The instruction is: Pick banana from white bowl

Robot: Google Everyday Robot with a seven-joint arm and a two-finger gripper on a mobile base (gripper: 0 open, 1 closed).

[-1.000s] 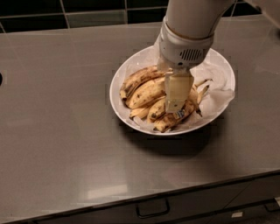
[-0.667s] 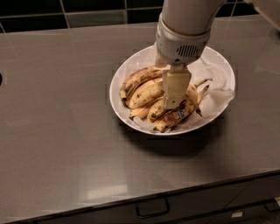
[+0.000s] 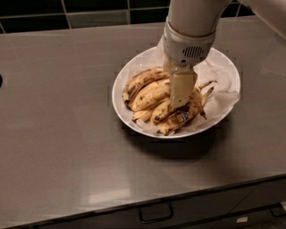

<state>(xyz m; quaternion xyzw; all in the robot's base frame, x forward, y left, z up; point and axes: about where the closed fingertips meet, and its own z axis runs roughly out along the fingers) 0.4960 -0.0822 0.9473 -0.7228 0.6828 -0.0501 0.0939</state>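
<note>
A wide white bowl (image 3: pixel 223 74) lined with crumpled white paper sits on the grey counter and holds several overripe, brown-speckled bananas. The strongly arched banana (image 3: pixel 142 80) lies at the far left of the pile. A straighter banana with a blue sticker (image 3: pixel 182 117) lies at the near edge. My gripper (image 3: pixel 180 99) reaches down from above into the middle of the pile, its pale finger against the bananas just right of the arched one. The arm's white wrist hides the bowl's far middle.
The grey counter (image 3: pixel 58 134) spreads wide to the left and front of the bowl. A dark tiled wall (image 3: pixel 89 9) runs along the back. Drawer fronts with a handle (image 3: pixel 155 214) lie below the counter's front edge.
The gripper and arm have shifted slightly over the pile. The bananas have not visibly moved.
</note>
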